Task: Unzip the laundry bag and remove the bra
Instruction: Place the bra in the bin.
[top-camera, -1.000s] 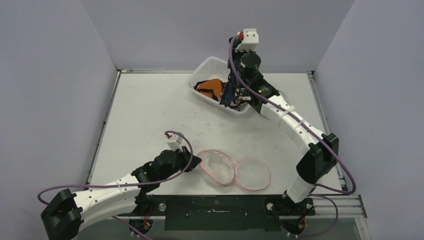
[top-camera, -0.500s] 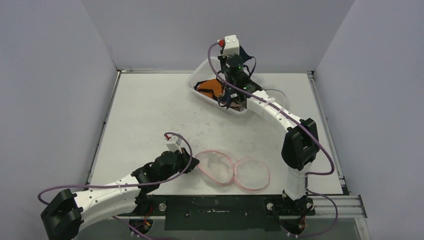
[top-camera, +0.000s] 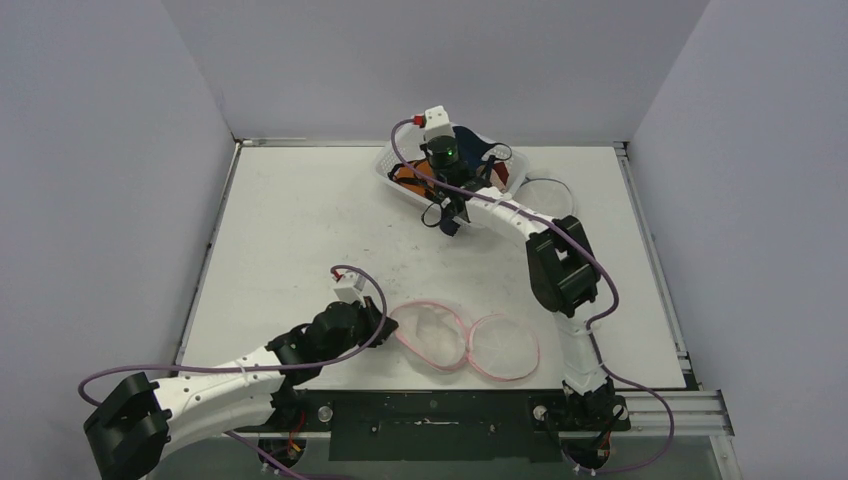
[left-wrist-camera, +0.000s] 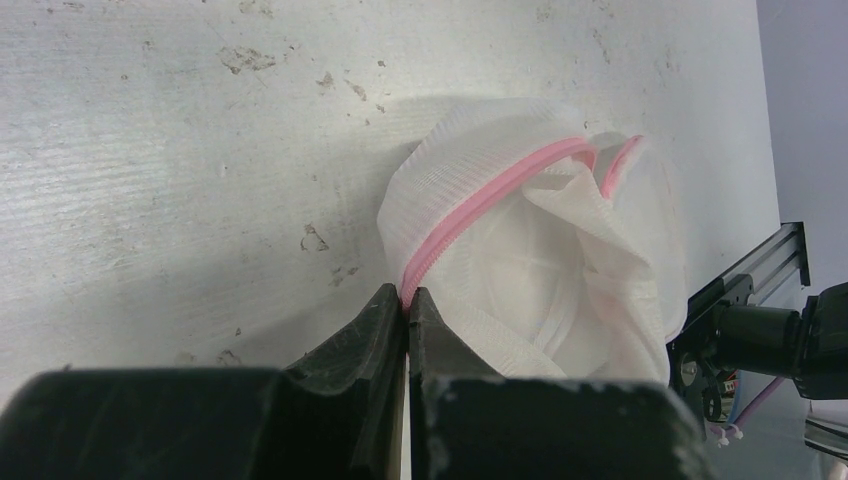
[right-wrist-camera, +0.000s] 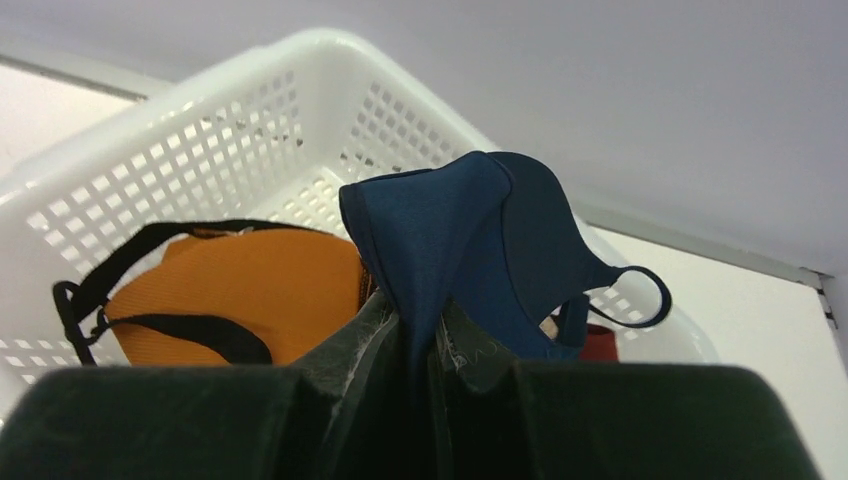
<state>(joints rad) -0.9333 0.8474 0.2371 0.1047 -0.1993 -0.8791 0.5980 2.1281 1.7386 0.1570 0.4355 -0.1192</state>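
The white mesh laundry bag with a pink zipper lies unzipped and spread near the table's front. My left gripper is shut on the bag's pink zipper edge at its left end. A navy blue bra hangs from my right gripper, which is shut on its fabric. That gripper sits at the near side of the white basket, and the bra drapes over the basket.
The white basket at the back holds an orange bra with black straps and something dark red. A pale round mesh piece lies right of the basket. Grey walls enclose the table on three sides.
My right arm has swung left and lower with the navy bra, bringing it over the basket. The left gripper keeps its hold on the bag, which has stayed in place.
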